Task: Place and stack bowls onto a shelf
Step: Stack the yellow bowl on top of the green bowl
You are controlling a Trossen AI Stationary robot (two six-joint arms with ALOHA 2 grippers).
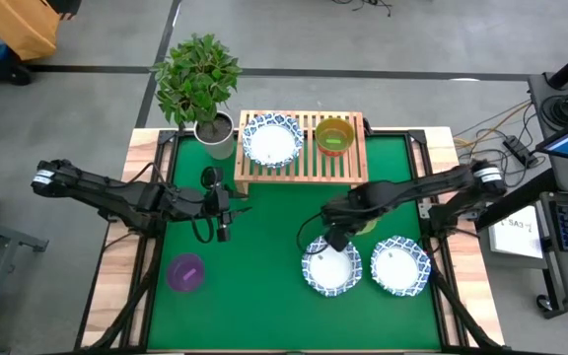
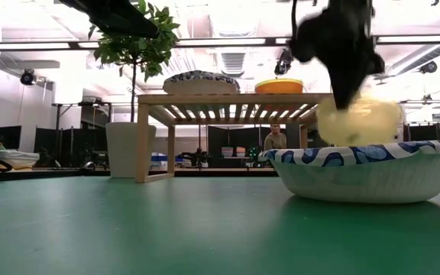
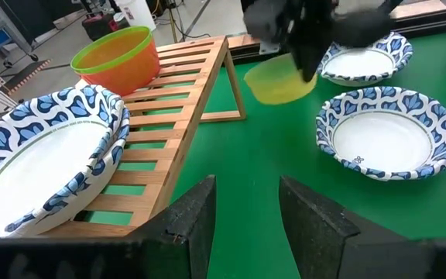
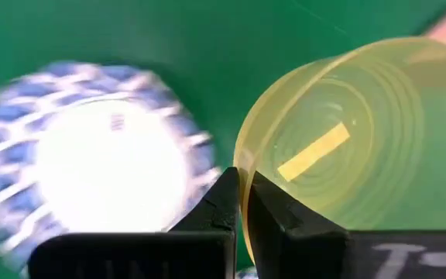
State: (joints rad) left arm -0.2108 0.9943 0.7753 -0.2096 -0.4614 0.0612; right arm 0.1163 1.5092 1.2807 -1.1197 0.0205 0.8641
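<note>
- Our right gripper (image 4: 242,203) has its fingers clamped on the yellow bowl's (image 4: 355,147) rim, held above the table (image 1: 264,266) near the front-right white bowls (image 1: 331,266).
- We carry it level to the shelf (image 1: 302,158) at the back edge (rim grip may slip).
- Left gripper (image 3: 246,209) waits mid-table, fingers apart.

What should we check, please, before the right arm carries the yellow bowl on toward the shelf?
1. Grip: right gripper pinches the yellow bowl by its rim, fingers either side. Ok.
2. Clearance: in the low view the yellow bowl hangs just above the rim of a patterned bowl. Ok, though tight.
3. Shelf space: a patterned bowl and a nested orange and green bowl sit on it; free room for the yellow one cannot tell.
4. Left gripper: open, empty, in front of the shelf's left end. Ok.
5. Purple bowl: away from the route. Ok.
</note>
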